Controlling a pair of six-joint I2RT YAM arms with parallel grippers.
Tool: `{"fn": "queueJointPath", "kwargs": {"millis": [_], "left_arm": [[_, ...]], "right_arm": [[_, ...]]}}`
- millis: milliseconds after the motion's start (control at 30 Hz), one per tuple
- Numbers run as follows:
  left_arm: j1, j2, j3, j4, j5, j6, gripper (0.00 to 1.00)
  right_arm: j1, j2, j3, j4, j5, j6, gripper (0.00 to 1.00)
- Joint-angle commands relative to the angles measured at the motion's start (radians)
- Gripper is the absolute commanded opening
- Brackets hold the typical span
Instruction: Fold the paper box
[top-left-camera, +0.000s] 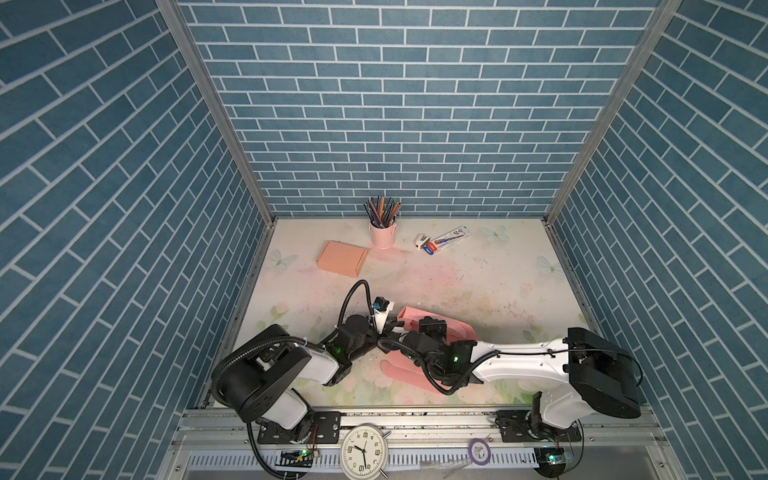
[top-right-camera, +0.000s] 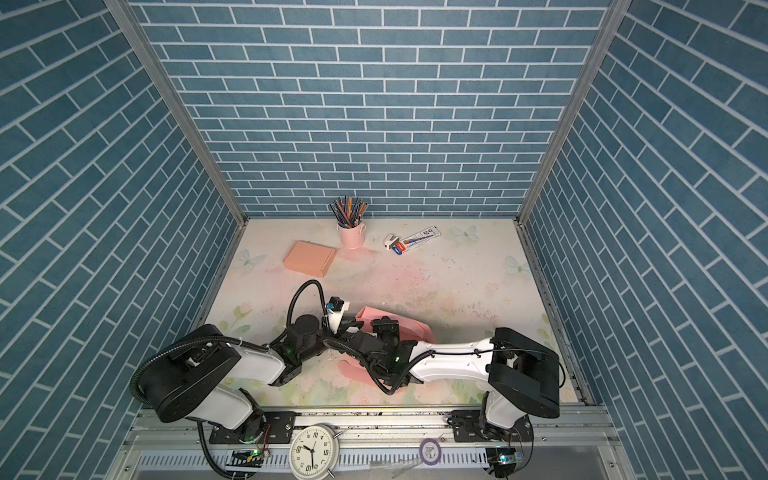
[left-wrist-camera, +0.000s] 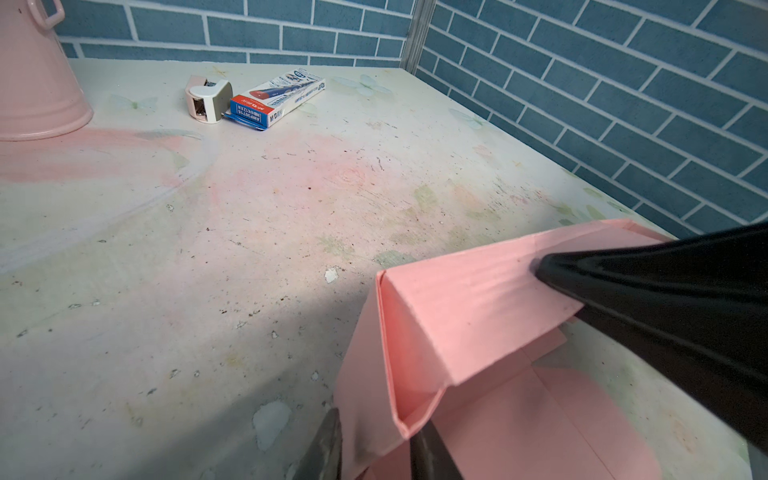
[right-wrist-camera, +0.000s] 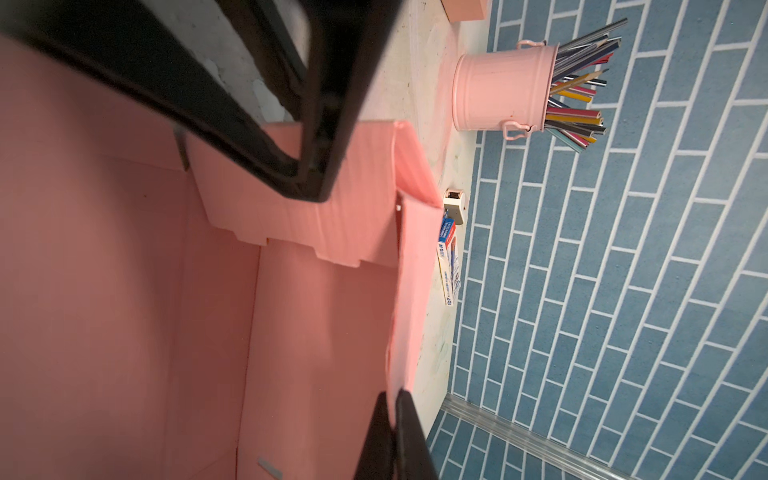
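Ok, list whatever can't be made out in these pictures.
- Paper box: in both top views the arms cover its middle, so how far it is folded is hidden there.
- Left tool: the left wrist view's bottom edge cuts it off, so its grip on the box wall is unclear.
- Right tool: shut in the right wrist view, but the tool itself hides whether paper is pinched inside.
- Small carton: print too small in top views.

The white-and-black left arm (top-left-camera: 320, 368) and right arm (top-left-camera: 523, 357) both stretch low and inward, wrists nearly meeting mid-table, the black two-fingered left gripper (left-wrist-camera: 376, 451) with fingers slightly apart, the matching right gripper (right-wrist-camera: 395, 440) with fingers pressed together.
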Motion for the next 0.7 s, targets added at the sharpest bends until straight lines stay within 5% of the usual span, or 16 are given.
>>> {"fn": "queueJointPath", "kwargs": {"millis": [0, 467, 667], "left_arm": [[-0.027, 0.014, 0.005, 0.083, 0.004, 0.041, 0.29], [-0.028, 0.087, 0.047, 0.143, 0.01, 0.05, 0.31], [-0.028, 0.09, 0.043, 0.164, -0.011, 0.052, 0.19]], "right_arm": [[0.03, 0.025, 0.024, 0.009, -0.178, 0.102, 0.04], [0.03, -0.02, -0.012, 0.044, -0.226, 0.143, 0.04], [0.028, -0.031, -0.018, 0.05, -0.237, 0.159, 0.04]]}}
